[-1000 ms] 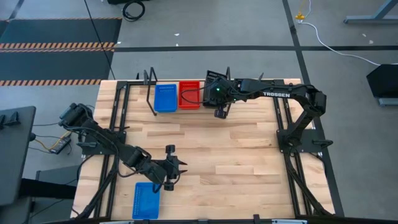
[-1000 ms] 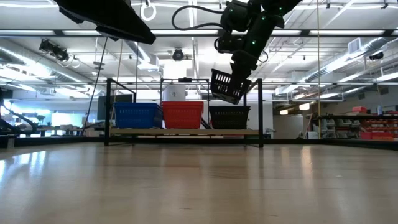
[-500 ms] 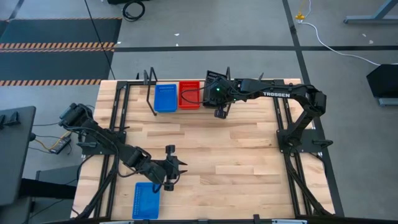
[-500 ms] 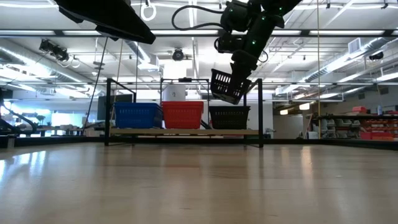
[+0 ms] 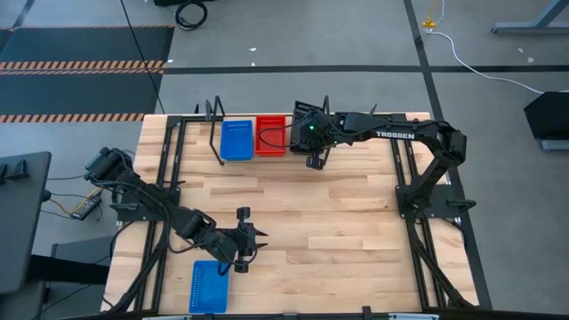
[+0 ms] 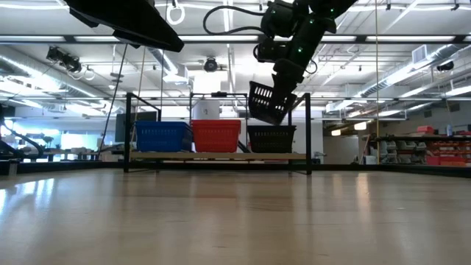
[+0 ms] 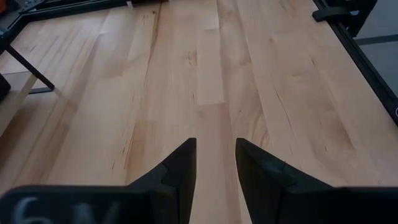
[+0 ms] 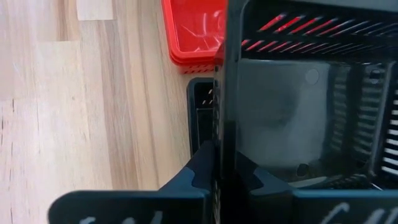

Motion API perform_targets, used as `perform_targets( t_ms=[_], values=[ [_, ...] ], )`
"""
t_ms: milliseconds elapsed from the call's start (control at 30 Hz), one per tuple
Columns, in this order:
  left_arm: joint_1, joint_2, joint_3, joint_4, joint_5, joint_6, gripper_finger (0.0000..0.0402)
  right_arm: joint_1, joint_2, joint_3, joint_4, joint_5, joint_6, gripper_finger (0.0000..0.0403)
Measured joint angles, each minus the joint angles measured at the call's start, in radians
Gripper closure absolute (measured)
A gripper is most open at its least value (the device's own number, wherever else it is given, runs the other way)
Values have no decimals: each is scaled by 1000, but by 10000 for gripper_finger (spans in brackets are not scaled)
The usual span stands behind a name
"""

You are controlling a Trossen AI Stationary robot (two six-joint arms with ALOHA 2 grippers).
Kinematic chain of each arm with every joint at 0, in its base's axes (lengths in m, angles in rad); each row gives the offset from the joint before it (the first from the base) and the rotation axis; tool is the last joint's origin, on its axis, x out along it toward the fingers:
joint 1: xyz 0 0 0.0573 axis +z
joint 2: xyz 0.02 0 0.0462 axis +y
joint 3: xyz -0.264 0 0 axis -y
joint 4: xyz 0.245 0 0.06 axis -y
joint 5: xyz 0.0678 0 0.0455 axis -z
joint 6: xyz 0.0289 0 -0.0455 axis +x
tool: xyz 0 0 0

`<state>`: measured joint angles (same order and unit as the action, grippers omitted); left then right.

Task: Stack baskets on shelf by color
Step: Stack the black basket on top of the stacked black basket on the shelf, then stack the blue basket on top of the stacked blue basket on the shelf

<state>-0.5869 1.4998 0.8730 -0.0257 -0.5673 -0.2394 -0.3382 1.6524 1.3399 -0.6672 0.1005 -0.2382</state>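
Black basket [image 6: 269, 101] tilted in right gripper [image 6: 283, 94] above shelf [image 6: 218, 155]

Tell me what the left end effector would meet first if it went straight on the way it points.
Going by the left wrist view, only the bare wooden tabletop lies ahead of the left end effector; no basket shows in that line.

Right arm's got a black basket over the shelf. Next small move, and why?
Probably level it and lower it straight down. The right gripper holds the tilted black basket by its rim, hanging above the black basket already on the shelf, beside the red stack. Colours match; release only once nested.
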Motion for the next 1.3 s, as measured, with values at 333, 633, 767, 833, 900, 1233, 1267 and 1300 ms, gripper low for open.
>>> perform_targets(
  t_ms=[333, 633, 767, 833, 900, 1233, 1267, 1300],
  values=[
    [0, 0, 0, 0, 0, 15, 283, 0, 0, 0, 1, 27, 0, 310],
    [0, 0, 0, 0, 0, 14, 283, 0, 0, 0, 1, 44, 0, 269],
    [0, 0, 0, 0, 0, 14, 283, 5, 0, 0, 1, 42, 10, 268],
    [0, 0, 0, 0, 0, 14, 283, 11, 0, 0, 1, 30, 32, 268],
    [0, 0, 0, 0, 0, 14, 283, 21, 0, 0, 1, 17, 61, 267],
    [-5, 0, 0, 0, 0, 15, 283, 173, 0, 0, 1, 11, 176, 266],
    [-6, 0, 0, 0, 0, 15, 283, 198, 0, 0, 1, 11, 191, 266],
    [-6, 0, 0, 0, 0, 15, 283, 222, 0, 0, 1, 11, 209, 266]
  ],
)
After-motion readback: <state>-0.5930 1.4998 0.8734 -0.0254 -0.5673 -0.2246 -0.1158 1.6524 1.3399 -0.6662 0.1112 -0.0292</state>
